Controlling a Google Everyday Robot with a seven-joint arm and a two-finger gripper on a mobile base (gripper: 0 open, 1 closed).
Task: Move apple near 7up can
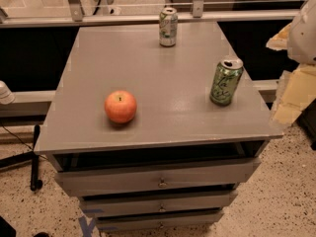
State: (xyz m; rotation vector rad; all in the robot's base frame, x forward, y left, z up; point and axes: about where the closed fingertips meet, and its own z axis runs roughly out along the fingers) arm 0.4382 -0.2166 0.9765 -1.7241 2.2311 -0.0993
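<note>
The apple (120,106), round and red-orange with a small dark stem, sits on the front left of the grey cabinet top (163,68). The 7up can (168,27), pale silver-white with green markings, stands upright near the back edge, far behind and to the right of the apple. My gripper (292,90) shows as pale white and tan parts at the right edge of the view. It is beyond the cabinet's right side, well away from the apple and holding nothing that I can see.
A mostly green can (226,82) with dark script stands upright near the right edge of the top. Drawers (158,179) sit below the front edge. A black pole (35,157) stands on the speckled floor at the left. A rail (148,18) runs behind the cabinet.
</note>
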